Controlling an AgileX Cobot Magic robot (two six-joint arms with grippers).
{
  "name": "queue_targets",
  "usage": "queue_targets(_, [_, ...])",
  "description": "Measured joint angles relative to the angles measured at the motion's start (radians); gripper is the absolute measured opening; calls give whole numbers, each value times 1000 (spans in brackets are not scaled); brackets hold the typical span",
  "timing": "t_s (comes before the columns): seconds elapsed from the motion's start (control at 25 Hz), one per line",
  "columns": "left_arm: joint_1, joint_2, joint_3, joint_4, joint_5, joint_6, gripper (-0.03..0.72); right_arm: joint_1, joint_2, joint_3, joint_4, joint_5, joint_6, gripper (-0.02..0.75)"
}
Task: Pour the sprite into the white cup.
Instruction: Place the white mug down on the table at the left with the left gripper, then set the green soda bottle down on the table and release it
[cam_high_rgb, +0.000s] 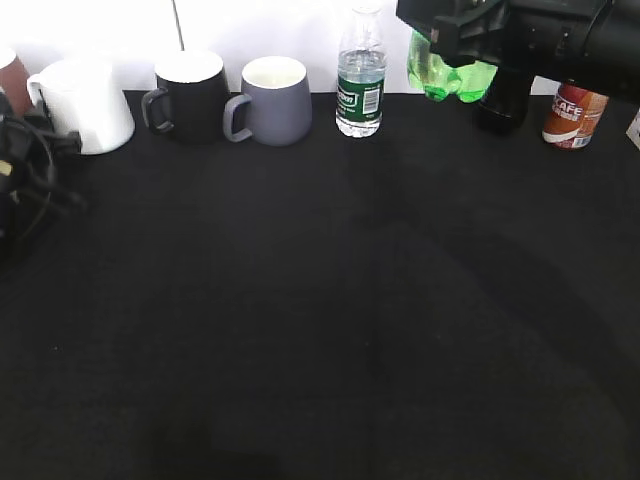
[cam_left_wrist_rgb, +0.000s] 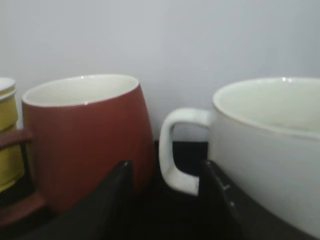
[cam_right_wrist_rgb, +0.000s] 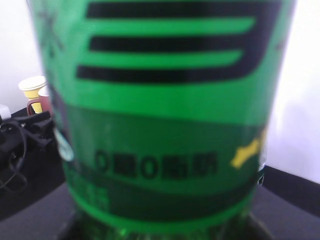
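Far left of the exterior view: left arm sits low at the tabletop (cam_high_rgb: 320, 330) edge, a dark tangle of cables beside it. Left claw (cam_left_wrist_rgb: 167, 192) seen from its wrist camera: two dark fingers (cam_left_wrist_rgb: 117, 187) stand apart, with the white cup's handle (cam_left_wrist_rgb: 175, 150) in the gap between them. No pad is seen pressing on the handle, so the claw reads as spread, nothing pinched.

White cup (cam_high_rgb: 85, 103) stands upright at the back left, handle toward the left arm. Wrist view shows a red-brown mug (cam_left_wrist_rgb: 85, 140) just left of it, and a sliver of a yellow cup (cam_left_wrist_rgb: 7, 135) further left.

Along the back row, moving right: black mug (cam_high_rgb: 190, 95), then grey mug (cam_high_rgb: 272, 100) just beside it, both upright with handles to the left. A clear water bottle (cam_high_rgb: 361, 75) with a dark-green label stands next, a little apart.

Upper right: sprite (cam_high_rgb: 448, 75) is lifted clear of the tabletop and roughly upright, lobed base pointing down, well apart from the white cup. Right claw (cam_high_rgb: 470, 30) is closed around it; the bottle's green label fills the right wrist view. A dark object stands behind, and a brown-labelled can (cam_high_rgb: 575, 115) stands at the far right.
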Motion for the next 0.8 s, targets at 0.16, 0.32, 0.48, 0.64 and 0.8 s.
queue_targets(0.16, [0, -80, 170, 8, 2, -2, 343, 0, 0, 0, 0, 1, 0, 378])
queue_targets(0.32, [-17, -389, 379, 10, 2, -3, 343, 0, 59, 0, 143, -36, -159, 378])
queue_targets(0.48, [-22, -827, 485, 57, 120, -39, 343, 0, 267, 0, 491, -236, -513, 378])
queue_targets(0.64, [-22, -1095, 487, 100, 463, -15, 343, -2, 464, 0, 660, -406, -671, 378])
queue_targets(0.8, [-22, -1175, 488, 147, 512, -12, 343, -25, 633, -1, 797, -603, -698, 378])
